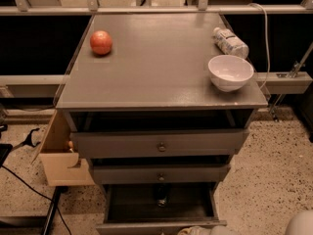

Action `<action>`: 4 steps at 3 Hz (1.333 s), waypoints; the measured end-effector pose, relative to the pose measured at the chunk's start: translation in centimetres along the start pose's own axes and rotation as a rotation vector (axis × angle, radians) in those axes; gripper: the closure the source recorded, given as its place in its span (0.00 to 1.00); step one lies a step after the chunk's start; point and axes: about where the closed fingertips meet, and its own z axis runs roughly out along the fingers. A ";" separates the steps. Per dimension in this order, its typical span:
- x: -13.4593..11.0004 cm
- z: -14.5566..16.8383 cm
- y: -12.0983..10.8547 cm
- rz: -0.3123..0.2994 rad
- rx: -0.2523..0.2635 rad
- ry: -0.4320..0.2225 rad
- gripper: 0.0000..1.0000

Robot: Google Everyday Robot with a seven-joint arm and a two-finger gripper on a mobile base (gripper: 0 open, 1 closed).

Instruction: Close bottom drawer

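The bottom drawer (139, 207) is the lowest of three grey drawers and stands pulled far out, showing its dark inside. Its front edge (146, 226) lies along the bottom of the view. A small dark object (162, 195) stands inside at the back. My gripper (196, 230) shows only as a pale tip at the bottom edge, right at the drawer's front, right of its middle. A pale rounded part of my arm (301, 224) shows in the bottom right corner.
The cabinet top (156, 77) holds a red apple (100, 42), a white bowl (230, 72) and a lying plastic bottle (230, 42). The middle drawer (160, 174) and top drawer (159, 145) stand slightly out. A tan box (61, 155) sits at the left.
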 end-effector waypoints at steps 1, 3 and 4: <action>-0.5 0.2 0.1 -0.031 -0.008 0.039 1.00; -1.6 0.1 2.4 -0.159 -0.072 0.206 1.00; -2.0 0.7 1.9 -0.219 -0.052 0.287 1.00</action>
